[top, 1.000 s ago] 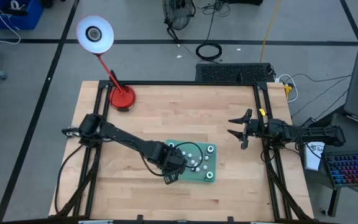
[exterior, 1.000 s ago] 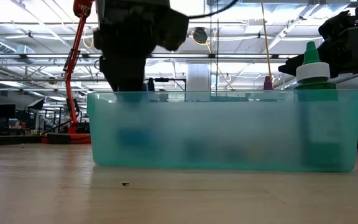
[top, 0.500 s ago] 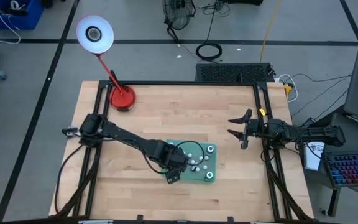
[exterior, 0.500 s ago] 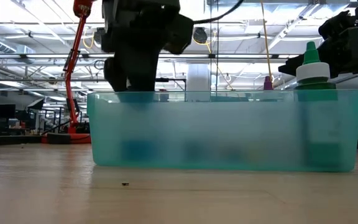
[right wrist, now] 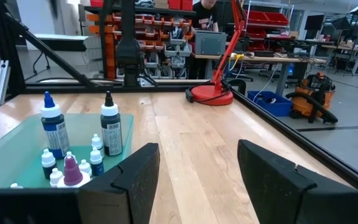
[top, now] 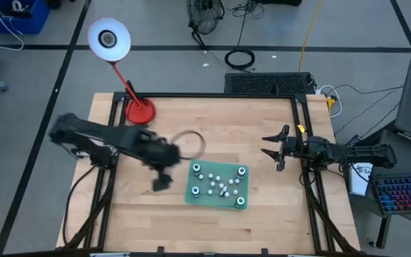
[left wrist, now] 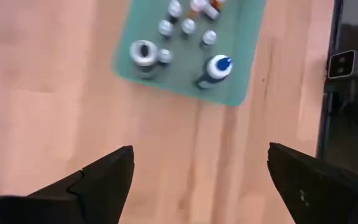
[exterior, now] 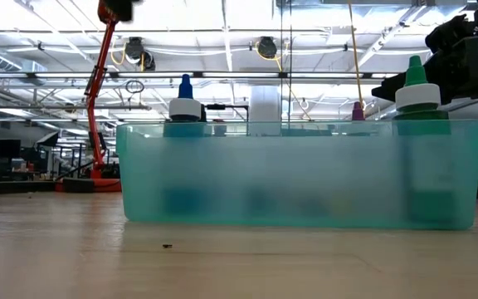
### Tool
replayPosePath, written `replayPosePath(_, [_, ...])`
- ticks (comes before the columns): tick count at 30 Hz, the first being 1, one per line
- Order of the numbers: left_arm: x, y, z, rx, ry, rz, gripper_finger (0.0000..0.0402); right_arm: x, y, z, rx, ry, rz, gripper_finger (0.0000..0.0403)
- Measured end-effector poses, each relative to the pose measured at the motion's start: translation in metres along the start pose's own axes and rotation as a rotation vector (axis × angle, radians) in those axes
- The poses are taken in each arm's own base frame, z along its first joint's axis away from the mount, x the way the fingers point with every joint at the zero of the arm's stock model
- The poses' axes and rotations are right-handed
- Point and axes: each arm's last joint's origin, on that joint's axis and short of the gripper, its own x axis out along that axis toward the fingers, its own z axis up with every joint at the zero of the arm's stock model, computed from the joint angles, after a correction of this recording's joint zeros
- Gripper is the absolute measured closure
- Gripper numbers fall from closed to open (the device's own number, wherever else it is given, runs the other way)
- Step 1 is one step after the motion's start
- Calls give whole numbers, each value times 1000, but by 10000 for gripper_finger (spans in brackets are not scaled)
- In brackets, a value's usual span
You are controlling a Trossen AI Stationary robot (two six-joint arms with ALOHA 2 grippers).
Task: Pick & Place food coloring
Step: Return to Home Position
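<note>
Left hand (top: 161, 183): released. The two fingers (left wrist: 98, 180) stand wide apart with nothing between them. The hand hangs above the table (top: 212, 118) and faces down onto bare wood.

Right hand (top: 265, 145): released. The fingers (right wrist: 135, 174) are spread and hold nothing. The hand sits near the table edge on its own side, pointing across the table toward the left hand.

Food coloring bottles (top: 218, 184): all are inside the green tray (top: 191, 198), upright except one small bottle lying on its side. None touches either hand.
- The tray lies on the table between the two hands, just beside the left hand on the side facing the right hand, and apart from the right hand.
- Seen from the left hand, the tray (left wrist: 173, 68) lies ahead of the fingertips and the bottles (left wrist: 185, 28) show their white caps. One taller bottle with a blue tip stands at the tray corner nearest that hand.
- Seen from the right hand, the tray (right wrist: 17, 143) lies ahead and to one side. Two tall bottles (right wrist: 109, 127) stand behind a cluster of small ones.
- In the low view the tray (exterior: 297, 174) rests flat on the table. A blue-tipped bottle and a green-capped bottle (exterior: 416, 91) rise above its rim.

Lamp (top: 140, 112): its red base stands at the far table corner beyond the left hand, well apart from the tray
</note>
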Motion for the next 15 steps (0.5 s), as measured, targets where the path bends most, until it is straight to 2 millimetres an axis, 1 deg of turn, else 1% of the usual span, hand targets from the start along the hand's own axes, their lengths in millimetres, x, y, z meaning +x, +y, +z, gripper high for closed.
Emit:
replayPosePath(2, [-31,6,-17,51,-83,54,37,0,0,0,0,0,0,197])
replayPosePath(4, [-55,8,-32,132,-268,162,37,0,0,0,0,0,0,195])
replayPosePath(6, [-75,9,-47,178,-523,259,37,0,0,0,0,0,0,195])
replayPosePath(8, [-82,14,-62,211,-748,269,37,0,0,0,0,0,0,197])
replayPosePath(9, [-82,17,-69,238,-842,240,37,0,0,0,0,0,0,198])
replayPosePath(11, [-70,24,-85,346,-1002,123,37,0,0,0,0,0,0,199])
replayPosePath(13, [-52,31,-99,472,-1158,-18,36,0,0,0,0,0,0,198])
replayPosePath(15, [-28,42,-113,529,-1275,-116,37,0,0,0,0,0,0,197])
